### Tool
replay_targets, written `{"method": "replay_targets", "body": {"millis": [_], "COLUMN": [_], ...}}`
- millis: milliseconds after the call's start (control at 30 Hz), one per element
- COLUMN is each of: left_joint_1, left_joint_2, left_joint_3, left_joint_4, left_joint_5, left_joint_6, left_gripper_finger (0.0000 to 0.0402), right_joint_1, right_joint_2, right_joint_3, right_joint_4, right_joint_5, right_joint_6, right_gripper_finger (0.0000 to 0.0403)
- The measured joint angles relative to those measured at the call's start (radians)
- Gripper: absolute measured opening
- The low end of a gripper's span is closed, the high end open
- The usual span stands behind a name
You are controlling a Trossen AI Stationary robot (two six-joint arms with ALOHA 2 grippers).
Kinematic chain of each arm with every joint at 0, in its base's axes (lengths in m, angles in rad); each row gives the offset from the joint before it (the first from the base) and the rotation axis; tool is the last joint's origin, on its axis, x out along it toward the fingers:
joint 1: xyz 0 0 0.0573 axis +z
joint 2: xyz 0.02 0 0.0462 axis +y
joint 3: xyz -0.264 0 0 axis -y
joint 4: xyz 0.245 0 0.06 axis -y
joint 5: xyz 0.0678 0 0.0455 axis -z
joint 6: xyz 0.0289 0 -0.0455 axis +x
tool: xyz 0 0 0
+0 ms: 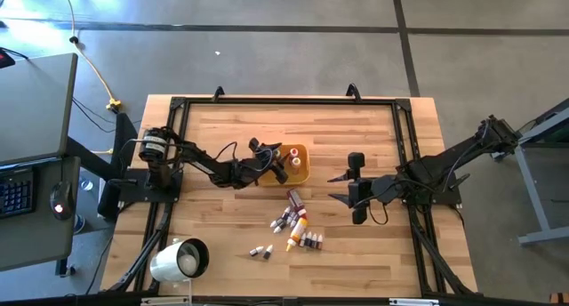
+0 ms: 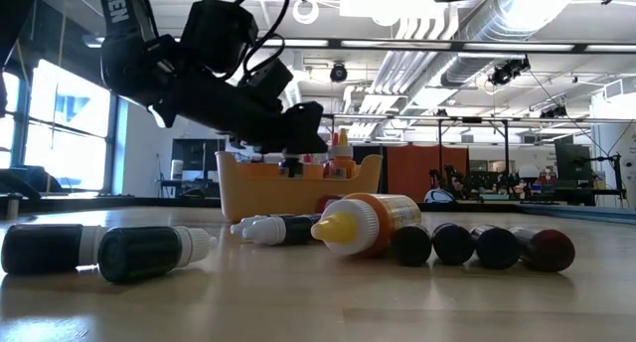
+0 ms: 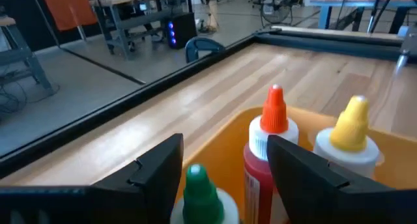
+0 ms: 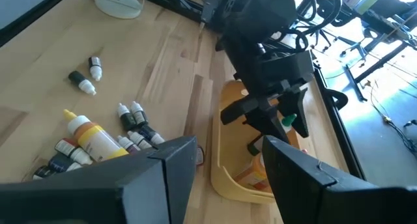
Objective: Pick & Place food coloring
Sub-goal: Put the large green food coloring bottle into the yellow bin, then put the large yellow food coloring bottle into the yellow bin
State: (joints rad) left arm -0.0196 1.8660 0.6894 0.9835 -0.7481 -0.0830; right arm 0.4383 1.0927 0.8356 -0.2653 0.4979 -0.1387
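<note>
The orange tray (image 1: 302, 173) sits mid-table and holds upright bottles: one green-capped (image 3: 199, 188), a red one with an orange cap (image 3: 272, 136) and one yellow-capped (image 3: 350, 136). My left gripper (image 1: 273, 161) hangs open over the tray's left part, with the green-capped bottle between its fingers (image 3: 225, 149). More food coloring bottles (image 1: 295, 224) lie on their sides nearer the near edge. Two small ones (image 1: 261, 251) lie apart from them. My right gripper (image 1: 336, 188) is open to the right of the tray, pointing at it (image 4: 228, 146). My left gripper stands open around the green-capped bottle (image 4: 288, 120), coming from the side, nearly level. Whether a finger touches it, I cannot tell. The bottle stands upright in the tray.
A white round object (image 1: 180, 260) lies near the table's near left corner. A black frame (image 1: 284, 100) runs along the table's edges. In the low view the lying bottles (image 2: 368, 228) are in front of the tray (image 2: 238, 183). Bare wood shows at the far side (image 1: 284, 124).
</note>
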Motion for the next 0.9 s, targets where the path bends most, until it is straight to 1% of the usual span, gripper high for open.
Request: {"method": "replay_targets", "body": {"millis": [167, 333, 400, 567, 633, 767, 833, 900], "left_joint_1": [0.0, 0.0, 0.0, -0.008, -0.018, -0.058, -0.079, -0.095], "left_joint_2": [-0.012, -0.082, -0.124, -0.241, -0.291, -0.378, -0.413, -0.435], "left_joint_3": [0.004, 0.004, 0.004, 0.005, 0.005, 0.005, 0.005, 0.005], "left_joint_4": [0.001, 0.006, 0.008, 0.011, 0.0, -0.069, -0.127, -0.169], "left_joint_5": [-0.024, -0.027, -0.01, 0.094, 0.107, 0.104, 0.104, 0.103], "left_joint_6": [0.012, 0.089, 0.113, 0.173, 0.215, 0.291, 0.296, 0.296], "left_gripper_finger": [0.0221, 0.0221, 0.0221, 0.0221, 0.0221, 0.0221, 0.0221, 0.0221], "right_joint_1": [0.0, 0.0, 0.0, 0.0, 0.0, -0.002, -0.006, -0.009], "right_joint_2": [0.0, 0.0, 0.0, 0.004, 0.019, 0.102, 0.171, 0.252], "right_joint_3": [0.0, 0.0, 0.0, 0.0, 0.0, 0.0, 0.0, 0.0], "right_joint_4": [0.0, 0.0, 0.0, 0.0, 0.001, 0.022, 0.088, 0.188], "right_joint_5": [0.0, -0.004, -0.021, -0.113, -0.133, -0.165, -0.196, -0.25], "right_joint_6": [0.0, 0.006, 0.016, 0.087, 0.088, 0.056, -0.013, -0.113], "right_gripper_finger": [0.017, 0.017, 0.017, 0.017, 0.017, 0.0169, 0.0169, 0.0169]}}
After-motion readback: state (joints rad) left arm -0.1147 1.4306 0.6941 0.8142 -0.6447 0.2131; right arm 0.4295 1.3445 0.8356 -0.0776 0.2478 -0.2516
